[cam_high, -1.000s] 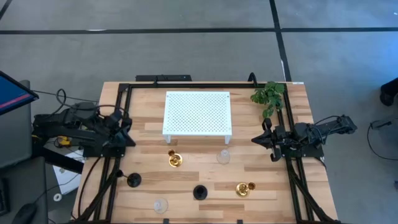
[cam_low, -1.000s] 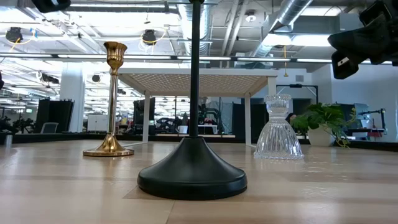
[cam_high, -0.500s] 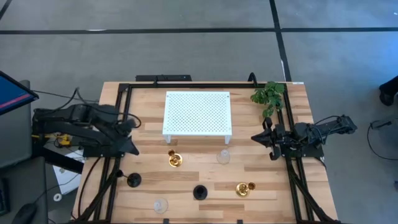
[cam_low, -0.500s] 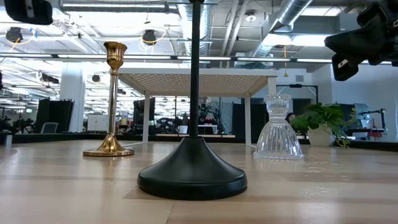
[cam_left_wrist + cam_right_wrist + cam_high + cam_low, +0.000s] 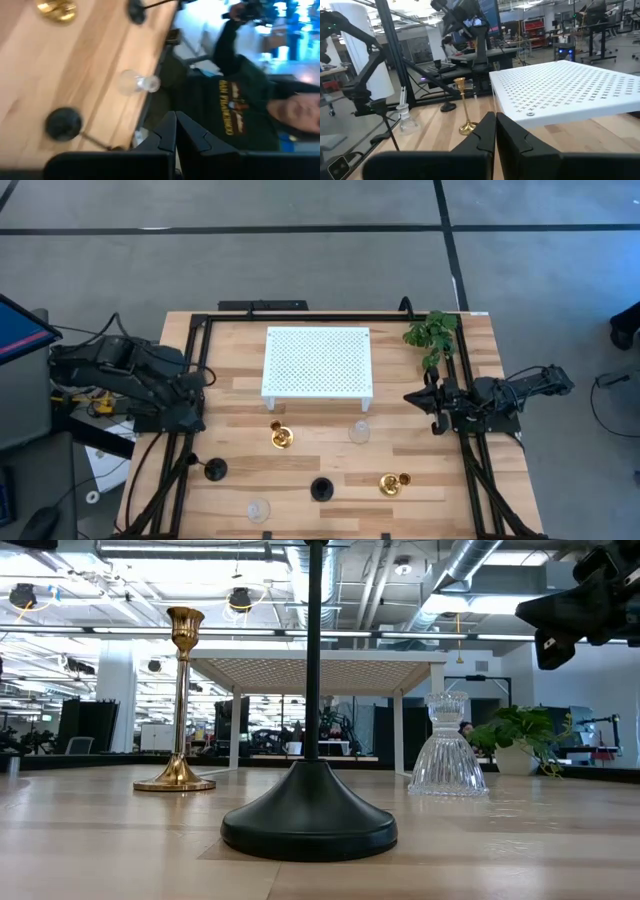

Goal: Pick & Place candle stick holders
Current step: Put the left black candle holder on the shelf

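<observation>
Six candle stick holders stand on the wooden table: a gold one (image 5: 282, 437), a clear glass one (image 5: 359, 432), a black one (image 5: 213, 470), a black one (image 5: 320, 489), a gold one (image 5: 393, 483) and a clear glass one (image 5: 259, 509). My left gripper (image 5: 192, 418) is shut and empty, raised over the table's left side, near the left black holder (image 5: 64, 123). My right gripper (image 5: 416, 401) is shut and empty over the table's right side, pointing toward the gold holder (image 5: 464, 107).
A white perforated platform (image 5: 317, 360) stands on legs at the table's far middle. A green plant sprig (image 5: 432, 333) sits at the far right corner. Black frame rails (image 5: 470, 470) run along both sides. A person in a dark sweatshirt (image 5: 235, 110) stands beyond the near edge.
My left gripper has moved left along the low view's top edge, and has swung round toward the table's near-left, staying shut. The holders have stayed where they were.
</observation>
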